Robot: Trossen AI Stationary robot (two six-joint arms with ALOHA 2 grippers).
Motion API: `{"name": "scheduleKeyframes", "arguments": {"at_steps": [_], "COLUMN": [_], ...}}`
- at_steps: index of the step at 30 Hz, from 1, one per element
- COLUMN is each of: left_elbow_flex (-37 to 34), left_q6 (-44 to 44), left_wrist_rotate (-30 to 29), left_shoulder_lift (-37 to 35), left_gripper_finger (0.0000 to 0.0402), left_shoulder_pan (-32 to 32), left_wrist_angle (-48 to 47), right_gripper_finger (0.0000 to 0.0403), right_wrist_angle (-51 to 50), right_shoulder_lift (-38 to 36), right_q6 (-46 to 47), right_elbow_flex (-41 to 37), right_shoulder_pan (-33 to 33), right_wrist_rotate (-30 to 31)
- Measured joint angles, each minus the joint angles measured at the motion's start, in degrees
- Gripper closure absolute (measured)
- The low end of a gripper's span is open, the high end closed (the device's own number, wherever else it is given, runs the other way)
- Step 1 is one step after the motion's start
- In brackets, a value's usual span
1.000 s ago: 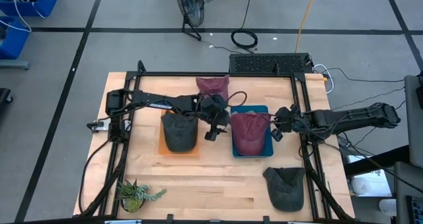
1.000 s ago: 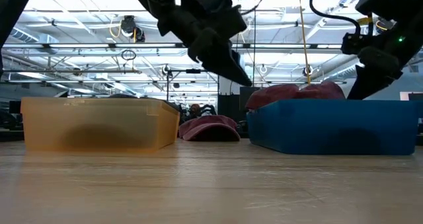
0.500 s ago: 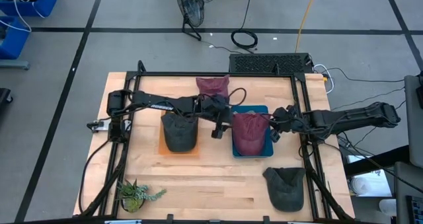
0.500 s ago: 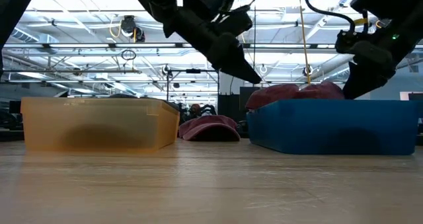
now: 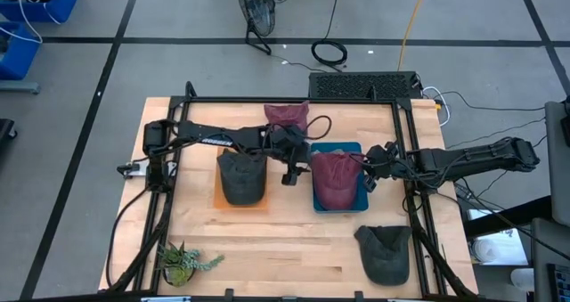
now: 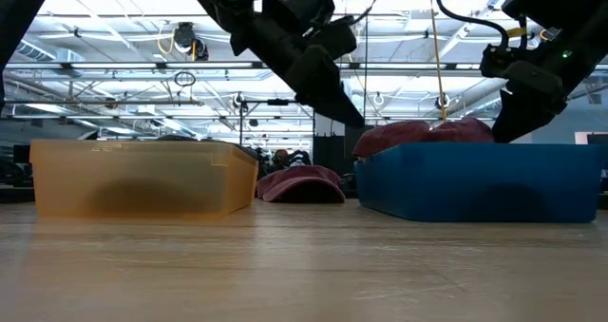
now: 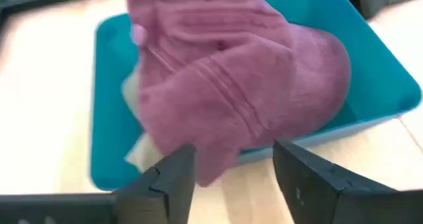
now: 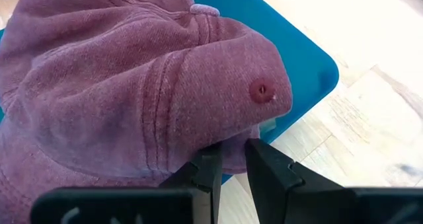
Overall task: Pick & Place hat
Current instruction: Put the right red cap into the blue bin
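Observation:
A maroon hat (image 5: 336, 179) lies in the blue tray (image 5: 338, 147) at mid-table and shows large in both wrist views (image 7: 231, 72) (image 8: 132, 85). My right gripper (image 8: 232, 163) is at the tray's right side (image 5: 369, 178), part open at the hat's edge. My left gripper (image 7: 231, 178) is open and hangs above the gap between the orange tray (image 5: 220, 200) and the blue tray (image 5: 289, 172), facing the hat without touching it. A dark hat (image 5: 242, 177) lies in the orange tray. My right gripper holds its two fingers part open at the edge of the maroon hat's crown (image 8: 232, 145), where the cloth hangs over the blue tray's right rim. The fingers come slanting down from the table's right side. The rest of the hat lies in the tray.
A second maroon hat (image 5: 287, 117) lies on the table at the far edge, behind the trays. A dark hat (image 5: 385, 253) lies at the near right. A small potted plant (image 5: 183, 263) stands at the near left corner. Black frame rails run along the table's sides.
My right gripper has moved a little toward the table's left, in against the maroon hat. My left gripper has stayed about where it was. The hat has stayed in the tray.

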Motion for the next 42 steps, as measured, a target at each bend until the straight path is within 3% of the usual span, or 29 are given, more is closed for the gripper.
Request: {"name": "scheduleKeyframes", "arguments": {"at_steps": [14,21,26,31,42], "left_elbow_flex": [-0.1,0.0,0.0,0.2,0.1], "left_q6": [-3.2,-2.9,-1.5,-1.3,0.1], "left_wrist_rotate": [2.1,2.1,1.6,1.8,0.7], "left_shoulder_lift": [2.2,4.0,6.1,7.9,8.0], "left_gripper_finger": [0.0394,0.0377,0.0391,0.0396,0.0372], "left_shoulder_pan": [0.5,0.5,0.9,1.7,1.7], "left_wrist_angle": [5.3,5.5,6.6,8.9,9.0], "right_gripper_finger": [0.0344,0.0344,0.0344,0.0344,0.0344], "right_wrist_angle": [2.6,2.7,4.3,11.2,15.2], "right_shoulder_lift": [0.4,1.8,3.9,6.9,7.4], "right_q6": [0.0,0.0,-0.5,-2.7,-4.5], "right_elbow_flex": [0.0,0.0,0.0,-2.4,-5.2], "right_shoulder_pan": [0.0,0.0,0.0,-1.1,-5.7], "right_wrist_rotate": [0.1,0.1,0.3,-0.4,-7.6]}}
